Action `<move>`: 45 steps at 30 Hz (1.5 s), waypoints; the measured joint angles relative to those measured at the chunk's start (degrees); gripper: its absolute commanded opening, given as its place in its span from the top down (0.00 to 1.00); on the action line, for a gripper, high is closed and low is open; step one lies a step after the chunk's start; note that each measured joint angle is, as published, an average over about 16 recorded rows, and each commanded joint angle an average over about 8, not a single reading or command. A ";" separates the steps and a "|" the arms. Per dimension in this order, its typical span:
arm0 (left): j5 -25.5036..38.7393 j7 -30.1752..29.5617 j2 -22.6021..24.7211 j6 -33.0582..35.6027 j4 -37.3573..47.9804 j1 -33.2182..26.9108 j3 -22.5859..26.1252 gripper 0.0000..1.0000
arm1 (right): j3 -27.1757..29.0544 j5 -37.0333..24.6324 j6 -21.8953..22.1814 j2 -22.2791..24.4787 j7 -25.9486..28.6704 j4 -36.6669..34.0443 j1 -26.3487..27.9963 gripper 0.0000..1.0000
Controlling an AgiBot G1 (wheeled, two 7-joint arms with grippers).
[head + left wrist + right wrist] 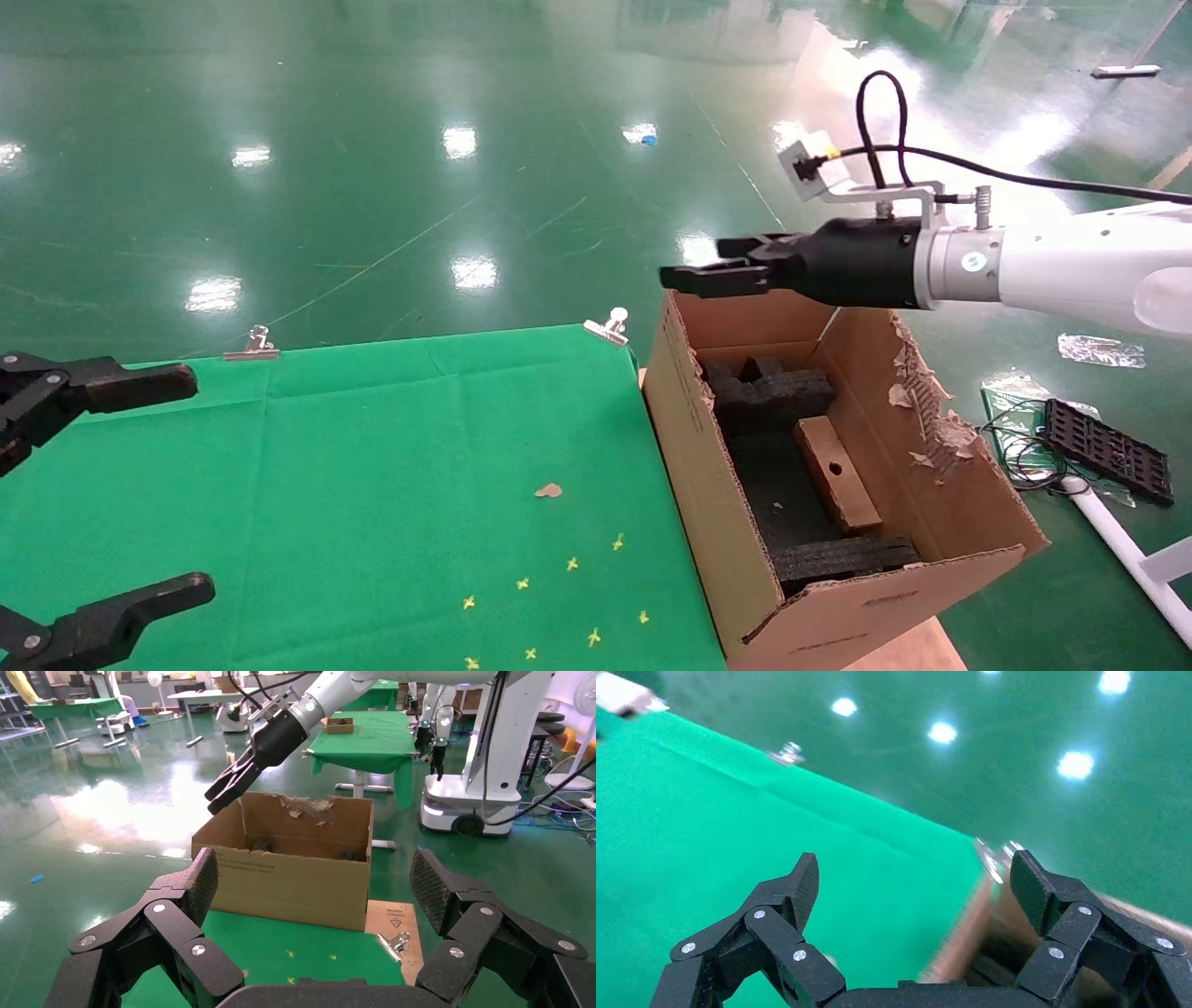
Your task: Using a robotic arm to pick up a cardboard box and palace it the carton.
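The small reddish-brown cardboard box (838, 471) lies inside the carton (698, 466) on black foam (773, 396), its round hole facing up. My right gripper (694, 263) on the white robotic arm (1071, 266) hovers over the carton's far left corner, open and holding nothing. In the right wrist view the right gripper (914, 874) spans the carton's edge (961, 938) and the green cloth (736, 811). My left gripper (200, 485) stays open and empty at the table's near left. The left wrist view shows the left gripper (313, 874) facing the carton (295, 874) and the right gripper (225, 794).
The green cloth (372, 447) is held by metal clips (607, 326) (251, 347) and carries yellow marks and a brown scrap (548, 490). The carton's right flap is torn. A black tray with cables (1108, 447) and a white pipe (1117, 540) lie on the floor to the right.
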 measured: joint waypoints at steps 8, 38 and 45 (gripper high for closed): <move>-0.02 0.01 -0.01 -0.01 0.00 -0.01 0.02 0.00 | 7.59 1.98 -3.27 1.13 -2.07 8.22 -6.17 0.00; -0.07 0.06 -0.04 -0.04 0.01 -0.03 0.11 0.00 | 36.27 9.47 -15.63 5.40 -9.88 39.29 -29.47 0.00; -0.09 0.06 -0.05 -0.05 0.01 -0.03 0.12 0.00 | 42.02 10.98 -18.11 6.26 -11.41 45.51 -34.13 0.00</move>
